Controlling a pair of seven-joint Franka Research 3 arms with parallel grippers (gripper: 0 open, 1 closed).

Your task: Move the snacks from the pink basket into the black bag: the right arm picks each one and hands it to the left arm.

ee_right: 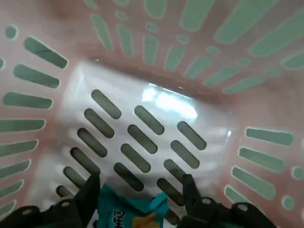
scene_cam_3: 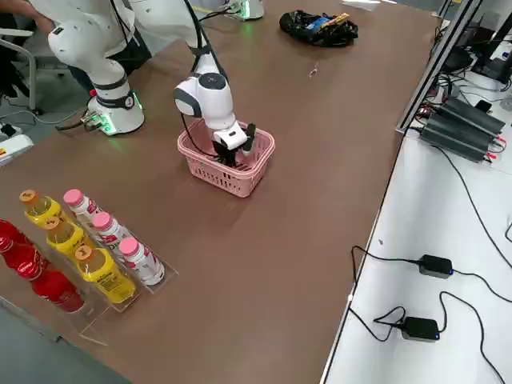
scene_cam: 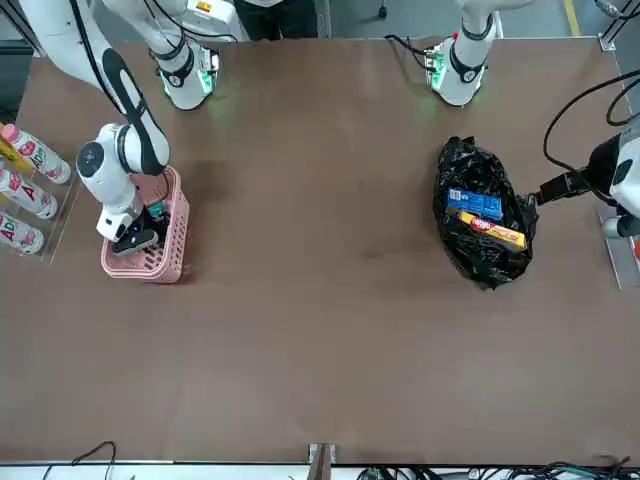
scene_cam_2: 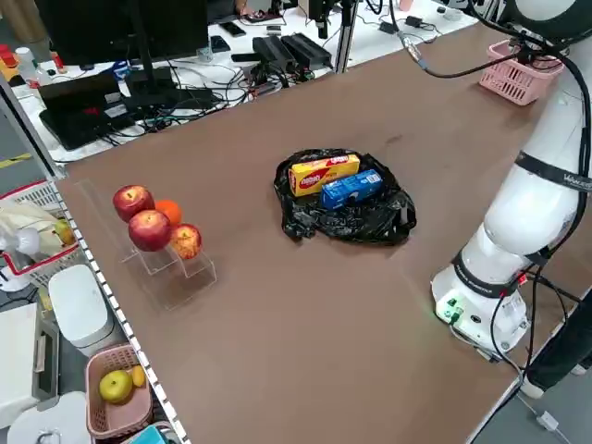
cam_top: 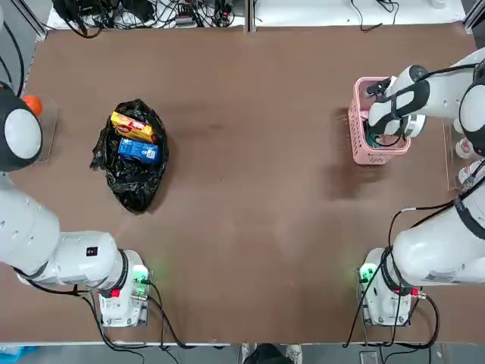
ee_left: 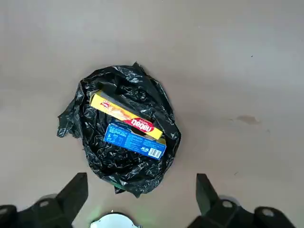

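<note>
The right gripper (ee_right: 137,190) is down inside the pink basket (cam_top: 361,144), fingers apart on either side of the teal snack packet (ee_right: 130,211) on the basket floor. Well away from the basket, the yellow packet (cam_top: 132,126) and blue packet (cam_top: 139,149) lie in the black bag (cam_top: 135,182); the left gripper (ee_left: 141,194) hangs open above it

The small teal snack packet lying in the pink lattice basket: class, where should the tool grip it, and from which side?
Probably straight down through the open top, pinching the small teal snack packet across its crinkled upper edge. It lies flat on the floor of the pink lattice basket, walled on all sides, and the right tool already straddles it.
</note>
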